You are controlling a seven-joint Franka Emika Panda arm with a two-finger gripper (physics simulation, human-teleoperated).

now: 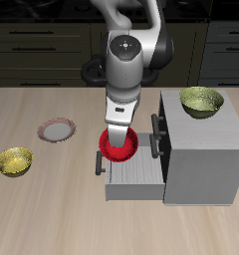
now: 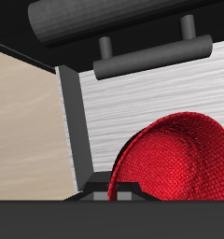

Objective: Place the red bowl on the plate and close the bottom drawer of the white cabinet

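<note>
Hanging straight over the pulled-out bottom drawer (image 1: pixel 131 177), a shallow light grey-white tray with a dark bar handle (image 1: pixel 99 162), the two-finger gripper (image 1: pixel 119 145) holding by its rim the small glossy bright red round bowl (image 1: pixel 120 149), lifted above that tray. The fingers are pressed onto the rim, only their dark bases showing just at the bowl's (image 2: pixel 179 159) edge in the wrist view. Sitting well apart from the drawer on the wooden table (image 1: pixel 52 214), the small flat round plate (image 1: pixel 57 129) with pale centre and reddish-brown rim, nothing on it. Resting beyond that plate, nearer the table's front edge, a yellow-green bowl (image 1: pixel 14 160); perching on top of the white cabinet (image 1: pixel 201 149), a second yellow-green bowl (image 1: pixel 201 101). Apparently working on the first step, the red bowl already held and lifted. Calling next for a carry across to the plate; drawer closing remaining afterward.
</note>
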